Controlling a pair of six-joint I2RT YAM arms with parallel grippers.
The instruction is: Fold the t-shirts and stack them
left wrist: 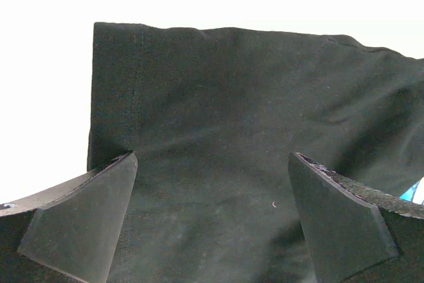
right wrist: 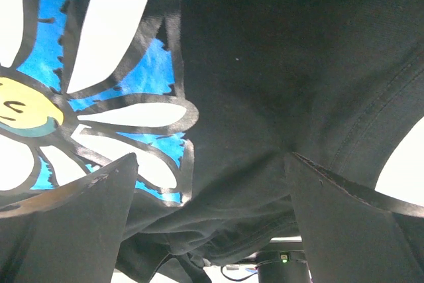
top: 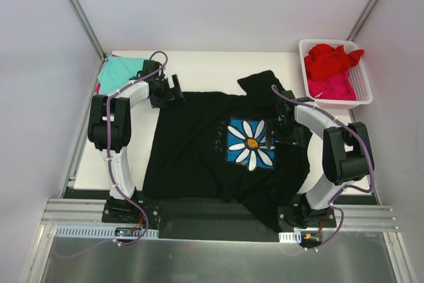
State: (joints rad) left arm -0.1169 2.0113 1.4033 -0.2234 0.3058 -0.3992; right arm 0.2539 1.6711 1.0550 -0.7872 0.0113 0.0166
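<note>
The large black t-shirt lies spread over the middle of the table, its white-and-blue flower print facing up. My left gripper hovers open over the shirt's far left corner; in the left wrist view the black cloth fills the space between the fingers, and nothing is gripped. My right gripper is open over the shirt's right side, just beside the print. The right wrist view shows the flower print and rumpled black cloth. A teal t-shirt lies at the back left.
A white slotted basket stands at the back right, holding a red shirt and a pink one. Bare white table shows behind the black shirt. The shirt's near sleeve hangs over the table's front edge by the arm bases.
</note>
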